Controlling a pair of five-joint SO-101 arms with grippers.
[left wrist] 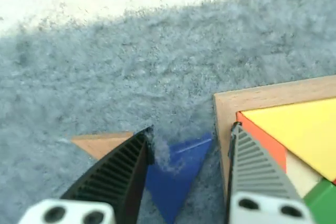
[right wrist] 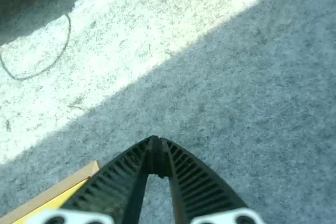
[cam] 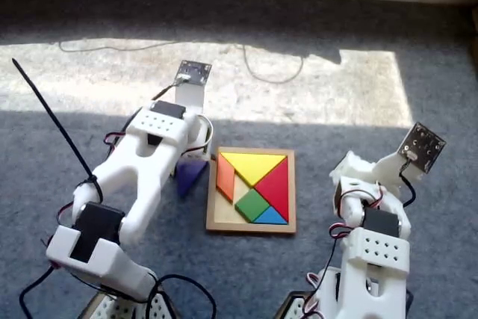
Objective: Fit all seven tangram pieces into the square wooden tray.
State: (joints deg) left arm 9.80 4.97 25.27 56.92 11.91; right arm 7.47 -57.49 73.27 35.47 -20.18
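Left gripper (left wrist: 191, 129) hangs partly open over the blue triangle (left wrist: 176, 177), which lies flat on the grey carpet just beside the wooden tray (cam: 250, 228), off its outer edge. Here's the worry: the pale finger (left wrist: 254, 171) sits right over the tray's rim. Close from there and I reckon it catches the wood, shoves the tray and jolts the five pieces seated inside. The black finger (left wrist: 118, 177) stands close to a tan triangle (left wrist: 100, 142) a little farther from the tray, so that one could get nudged too. And a thin, flat piece on fuzzy cloth gives little edge to bite, so it may well slip out. Right gripper (right wrist: 156, 142) is closed on nothing, parked off the tray's opposite side.
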